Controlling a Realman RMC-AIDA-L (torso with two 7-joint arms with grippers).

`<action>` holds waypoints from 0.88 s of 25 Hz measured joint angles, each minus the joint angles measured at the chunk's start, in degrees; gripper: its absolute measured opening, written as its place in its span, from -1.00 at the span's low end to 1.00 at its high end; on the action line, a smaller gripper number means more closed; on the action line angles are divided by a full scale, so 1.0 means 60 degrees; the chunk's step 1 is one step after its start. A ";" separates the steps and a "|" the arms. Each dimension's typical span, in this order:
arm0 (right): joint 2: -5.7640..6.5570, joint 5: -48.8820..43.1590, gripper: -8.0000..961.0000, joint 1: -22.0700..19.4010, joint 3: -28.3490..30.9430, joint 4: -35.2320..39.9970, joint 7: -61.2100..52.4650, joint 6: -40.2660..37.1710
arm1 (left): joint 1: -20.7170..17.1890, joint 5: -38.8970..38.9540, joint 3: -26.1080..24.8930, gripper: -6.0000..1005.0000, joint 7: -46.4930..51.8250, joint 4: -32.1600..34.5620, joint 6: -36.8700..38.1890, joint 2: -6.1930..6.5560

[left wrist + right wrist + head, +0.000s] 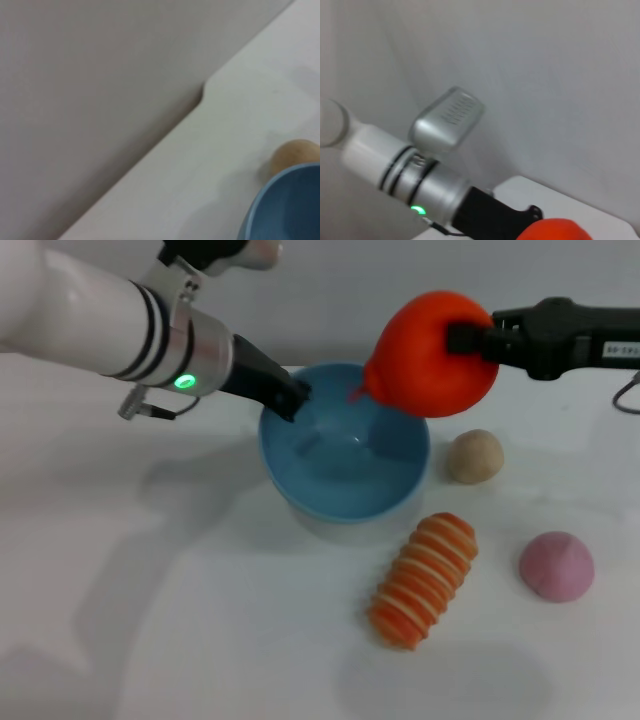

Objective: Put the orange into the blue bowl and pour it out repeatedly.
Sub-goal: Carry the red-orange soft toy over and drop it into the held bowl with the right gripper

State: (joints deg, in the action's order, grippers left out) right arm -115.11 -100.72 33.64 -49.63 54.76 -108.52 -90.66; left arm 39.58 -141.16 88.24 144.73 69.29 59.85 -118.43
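The right gripper [462, 337] has its fingers squeezed on the orange [432, 355], up in the air over the far right rim of the blue bowl [345, 455]. The left gripper [292, 398] grips the bowl's left rim w/ fingers pinched tight. The bowl is held up above the white bench [150, 590].

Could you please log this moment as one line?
right gripper: holds orange over bowl | left gripper: grips bowl rim

A small white label on the right gripper [462, 337] carries print too blurred to read
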 joint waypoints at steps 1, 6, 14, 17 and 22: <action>-0.0026 -0.0099 -0.91 0.0013 -0.0037 -0.0131 0.0015 0.0179 | 0.0004 0.0007 0.0041 -0.99 0.0016 0.0000 0.0000 -0.0002; -0.0073 -0.0726 -0.86 0.0484 -0.0056 -0.1047 -0.0149 0.0490 | 0.0093 0.0043 0.0422 -0.99 0.0054 -0.0005 -0.0075 -0.0019; -0.0286 -0.1596 -0.51 0.0936 -0.0051 -0.1447 -0.0161 0.0727 | 0.0098 0.0050 0.0455 -0.99 0.0058 -0.0037 -0.0222 -0.0020; -0.0285 -0.1641 -0.32 0.0946 -0.0021 -0.1468 -0.0169 0.0783 | 0.0063 0.0061 0.0438 -0.99 0.0062 -0.0061 -0.0252 -0.0022; -0.0330 -0.1538 -0.11 0.0619 0.0389 -0.1217 -0.0133 0.0951 | 0.0026 0.0020 0.0441 -0.99 0.0057 -0.0079 -0.0424 0.0002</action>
State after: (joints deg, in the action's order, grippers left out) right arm -117.09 -109.95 37.35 -47.30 47.45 -109.32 -84.95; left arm 39.74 -141.05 90.89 145.07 68.82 57.30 -118.42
